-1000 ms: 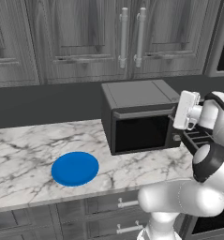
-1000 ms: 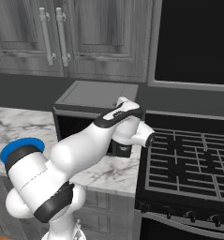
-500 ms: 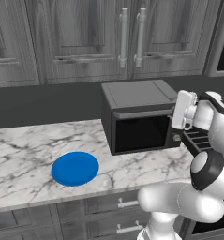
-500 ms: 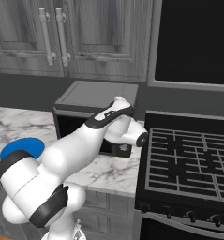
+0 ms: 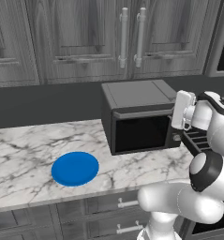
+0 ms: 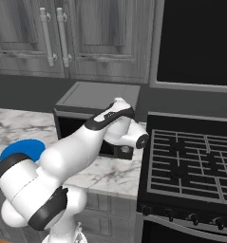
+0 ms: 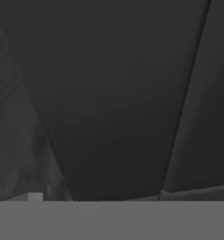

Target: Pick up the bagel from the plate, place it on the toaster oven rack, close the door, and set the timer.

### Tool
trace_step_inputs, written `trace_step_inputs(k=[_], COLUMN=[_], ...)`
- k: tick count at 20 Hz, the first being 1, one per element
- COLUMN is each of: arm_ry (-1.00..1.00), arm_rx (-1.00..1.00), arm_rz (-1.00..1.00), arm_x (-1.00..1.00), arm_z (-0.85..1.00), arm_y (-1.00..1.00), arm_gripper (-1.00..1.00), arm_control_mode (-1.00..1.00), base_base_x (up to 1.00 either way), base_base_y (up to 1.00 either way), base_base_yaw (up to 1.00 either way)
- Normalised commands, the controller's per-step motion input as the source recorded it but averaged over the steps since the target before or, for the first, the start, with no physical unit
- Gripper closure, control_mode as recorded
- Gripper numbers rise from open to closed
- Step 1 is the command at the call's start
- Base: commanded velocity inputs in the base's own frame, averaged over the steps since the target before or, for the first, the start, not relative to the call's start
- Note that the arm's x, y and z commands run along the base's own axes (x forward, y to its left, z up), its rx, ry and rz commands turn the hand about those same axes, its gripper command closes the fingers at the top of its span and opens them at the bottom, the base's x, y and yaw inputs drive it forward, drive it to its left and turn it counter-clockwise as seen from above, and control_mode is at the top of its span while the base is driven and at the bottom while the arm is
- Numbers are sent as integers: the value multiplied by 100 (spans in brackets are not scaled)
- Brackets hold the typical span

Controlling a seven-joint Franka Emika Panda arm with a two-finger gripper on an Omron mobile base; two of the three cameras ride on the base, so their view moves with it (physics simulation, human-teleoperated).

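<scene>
The plate (image 5: 75, 168) lay bare on the marble counter (image 5: 19, 154), well left of the toaster oven (image 5: 139, 117) — its door (image 5: 140, 132) shut. At the oven's right end, the gripper (image 5: 179, 111) stood open — holding nothing.

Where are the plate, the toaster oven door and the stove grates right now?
plate (image 5: 75, 168): left base view, centre of the blue disc.
door (image 5: 140, 133): left base view, middle of its black glass window.
stove grates (image 6: 191, 163): right base view, middle of the black grid.
</scene>
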Motion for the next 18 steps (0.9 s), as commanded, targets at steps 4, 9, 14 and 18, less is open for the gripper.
trace_step_inputs(k=[4,9,14,18], arm_ry=[0,1,2,10], arm_rx=[1,5,10,12], arm_rz=[-1,-1,0,0], arm_x=[0,0,-11,-26], arm_z=[1,12,17,19], arm_y=[-41,-44,-64,-64], arm_gripper=[-100,-100,-100,-100], arm_control_mode=[-100,-100,-100,-100], base_base_x=[0,0,0,0], base_base_y=[0,0,0,0], base_base_yaw=[0,0,0,0])
